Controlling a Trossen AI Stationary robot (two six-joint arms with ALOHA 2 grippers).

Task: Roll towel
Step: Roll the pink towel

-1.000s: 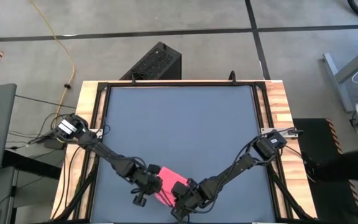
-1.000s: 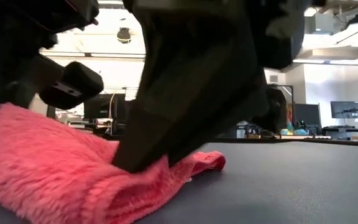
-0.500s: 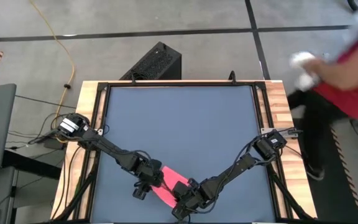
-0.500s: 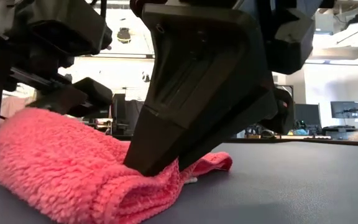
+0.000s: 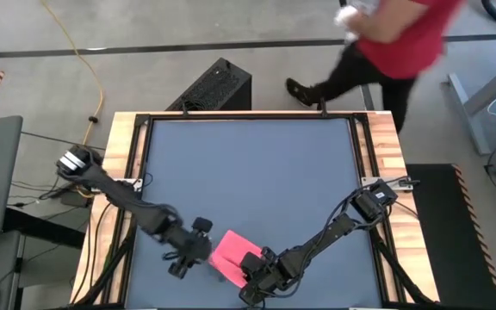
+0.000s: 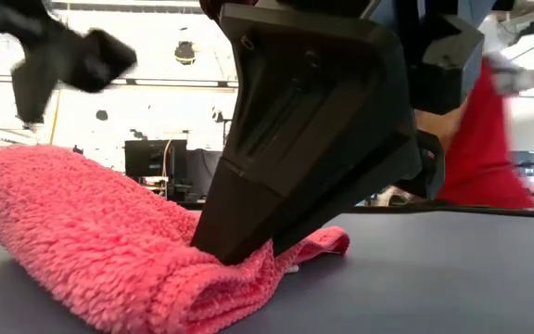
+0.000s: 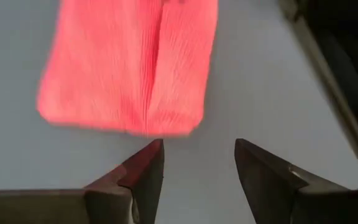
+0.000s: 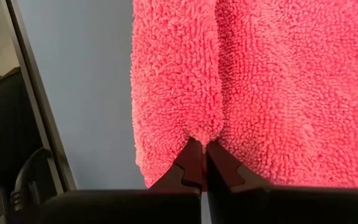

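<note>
Dark grey table [image 5: 257, 172] fills the wooden frame, with concrete floor beyond it; a person in a red top [image 5: 403, 30] walks past the far edge, seen as a red blur in the low view too. Near the front edge lies the towel [image 5: 231, 252], folded over on itself into a thick pink bundle with a seam running along it. The right gripper [image 8: 202, 163] has its 2 fingers pressed together on a fold of the towel, pinching the pile right at the tips; the rest of the towel spreads ahead of those fingers and to both sides of them. The left gripper [image 7: 197, 165] stands clear of the cloth, its 2 fingers [image 7: 146, 168] parted with bare table between them; the towel's near edge sits just ahead of the fingertips, not touching them. In the low view the right gripper's dark wedge bears down on the towel's rolled end [image 6: 221, 288].
</note>
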